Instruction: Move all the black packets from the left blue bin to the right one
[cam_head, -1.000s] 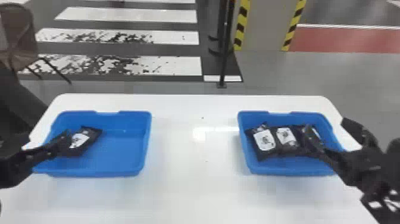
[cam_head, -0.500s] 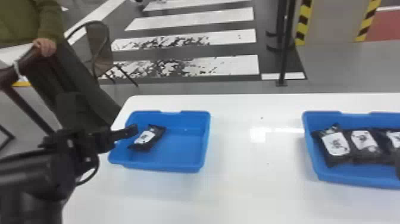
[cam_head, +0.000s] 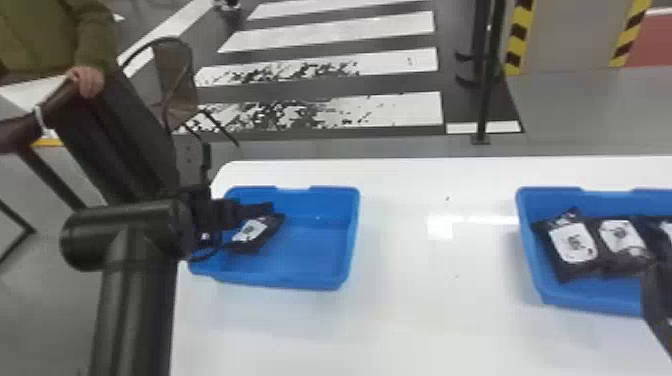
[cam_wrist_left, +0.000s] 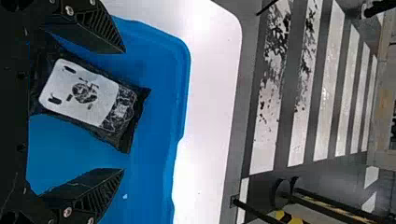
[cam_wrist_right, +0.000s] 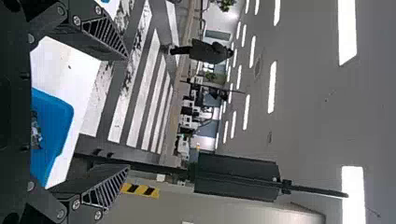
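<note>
Pincer of the left arm (cam_head: 266, 206): reaching over the left blue bin (cam_head: 315, 255); in the left wrist view I am holding its two flat fingers (cam_wrist_left: 93, 25) wide apart.

Black packet (cam_head: 254, 234), one, white label facing up: lying slantwise in the left bin, showing between those fingers, closer to one than the other; whether that nearer finger is touching it, I cannot tell.

Pincer of the right arm (cam_head: 656, 295): showing at the head view's right edge, by the near rim of the right blue bin (cam_head: 580, 300); its fingers (cam_wrist_right: 100, 35) are also standing wide apart.

Further packets (cam_head: 574, 245), three in sight: lying side by side in the right bin.

White table (cam_head: 425, 330), one: supporting both bins.
</note>
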